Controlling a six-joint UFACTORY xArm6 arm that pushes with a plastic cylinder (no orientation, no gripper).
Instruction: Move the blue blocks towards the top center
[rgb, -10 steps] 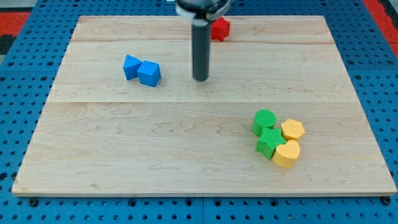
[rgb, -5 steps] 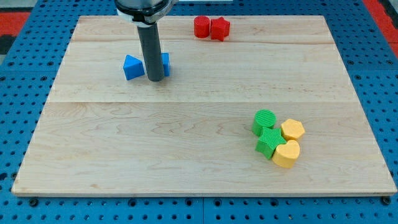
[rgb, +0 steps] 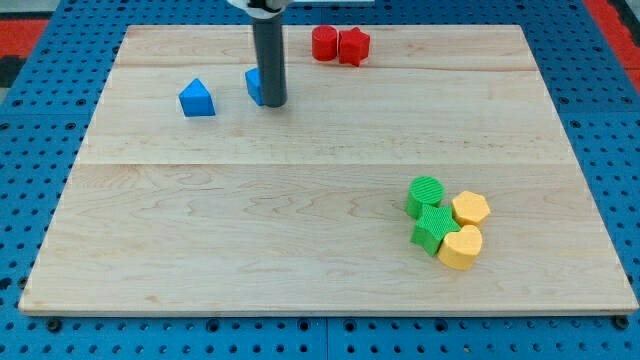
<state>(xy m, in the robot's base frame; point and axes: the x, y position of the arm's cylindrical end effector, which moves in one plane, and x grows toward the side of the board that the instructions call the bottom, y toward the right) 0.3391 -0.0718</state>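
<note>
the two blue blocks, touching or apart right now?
Apart. The camera view shows bare board between the blue block at the view's left and the other blue block, which sits partly hidden behind my tip.

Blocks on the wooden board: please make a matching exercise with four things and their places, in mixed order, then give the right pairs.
Things:
1. red blocks
2. blue triangular block
3. yellow blocks
4. my tip

Places:
A. lower right of the view, beside the green blocks
B. against a second blue block
C. top edge, near centre
D. alone, left of the rod

Pairs: 1-C, 2-D, 3-A, 4-B
</note>
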